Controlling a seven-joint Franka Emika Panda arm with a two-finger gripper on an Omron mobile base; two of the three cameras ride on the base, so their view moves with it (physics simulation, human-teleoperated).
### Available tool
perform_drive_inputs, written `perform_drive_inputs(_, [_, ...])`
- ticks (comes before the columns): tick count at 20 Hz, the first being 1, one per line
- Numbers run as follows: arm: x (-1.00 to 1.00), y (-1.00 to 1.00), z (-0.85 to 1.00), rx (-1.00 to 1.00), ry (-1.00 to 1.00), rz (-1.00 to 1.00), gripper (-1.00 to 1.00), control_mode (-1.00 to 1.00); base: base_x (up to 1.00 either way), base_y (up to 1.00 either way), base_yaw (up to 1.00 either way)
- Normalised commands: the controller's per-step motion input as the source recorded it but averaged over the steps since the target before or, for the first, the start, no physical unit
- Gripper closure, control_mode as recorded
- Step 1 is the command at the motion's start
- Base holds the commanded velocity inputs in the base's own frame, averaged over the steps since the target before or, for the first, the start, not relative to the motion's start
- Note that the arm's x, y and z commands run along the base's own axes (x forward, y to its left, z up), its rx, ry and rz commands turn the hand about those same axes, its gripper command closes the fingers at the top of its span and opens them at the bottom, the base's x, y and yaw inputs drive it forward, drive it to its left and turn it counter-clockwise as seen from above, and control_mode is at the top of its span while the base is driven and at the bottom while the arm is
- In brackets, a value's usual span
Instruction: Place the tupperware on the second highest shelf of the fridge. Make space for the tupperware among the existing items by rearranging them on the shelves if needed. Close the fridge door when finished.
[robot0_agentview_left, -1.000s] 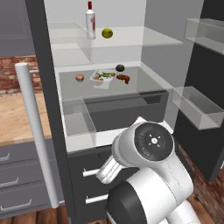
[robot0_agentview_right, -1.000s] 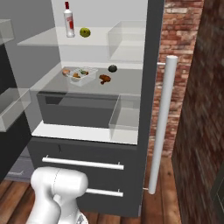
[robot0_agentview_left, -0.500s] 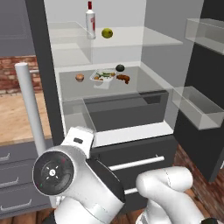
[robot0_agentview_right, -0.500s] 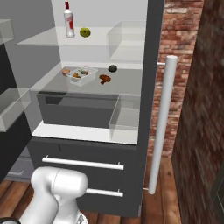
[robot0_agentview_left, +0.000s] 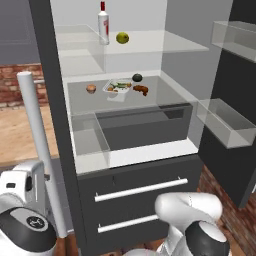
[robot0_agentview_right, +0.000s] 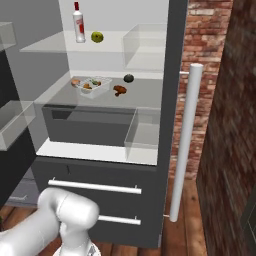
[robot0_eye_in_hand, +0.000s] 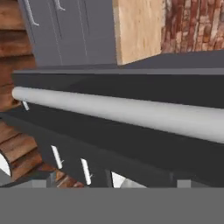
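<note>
Fridge (robot0_agentview_left: 60, 125) stands with both doors open, white interior exposed. The tupperware (robot0_agentview_left: 118, 87) sits on the second highest shelf (robot0_agentview_left: 165, 97), roughly mid-shelf, orange-brown pieces and a green strip inside. On the same shelf: small beige ball (robot0_agentview_left: 91, 89) to its left, dark green round fruit (robot0_agentview_left: 137, 77) behind and to its right, and a brown food piece (robot0_agentview_left: 141, 90) just beside its right end. On the shelf above, the red-capped bottle (robot0_agentview_left: 103, 22) stands upright with the yellow-green fruit (robot0_agentview_left: 122, 37) near it on the right. From the right base view the same layout: tupperware (robot0_agentview_right: 94, 85), bottle (robot0_agentview_right: 78, 22), yellow-green fruit (robot0_agentview_right: 97, 36), dark green fruit (robot0_agentview_right: 129, 78). Clear door bin (robot0_agentview_left: 227, 122) hangs on the right door. Long white bar handle (robot0_agentview_left: 40, 145) on the left door; in the hand view that handle (robot0_eye_in_hand: 118, 111) runs across the frame close to the camera, dark door panel behind it. Arm is low at the left, hand near that handle. Fingertips are not seen, but the jaws are spread wide, holding nothing.
</note>
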Motion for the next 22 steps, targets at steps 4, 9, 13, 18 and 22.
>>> perform_drive_inputs(4, [0.64,1.00,-0.55,-0.39,0.00,0.00,-1.00,-1.00,0.00,0.00,0.00])
perform_drive_inputs(9, [0.58,0.97,-0.55,-0.36,0.00,0.00,-1.00,-1.00,0.00,0.00,0.00])
perform_drive_inputs(13, [0.47,0.32,-0.46,-0.22,0.00,-0.06,-1.00,-1.00,0.00,0.00,0.00])
perform_drive_inputs(18, [0.71,0.01,-0.37,-0.12,0.00,-0.09,-1.00,-1.00,0.00,0.00,0.00])
perform_drive_inputs(22, [0.81,0.14,-0.15,-0.16,0.04,-0.09,-1.00,-1.00,0.00,0.00,0.00])
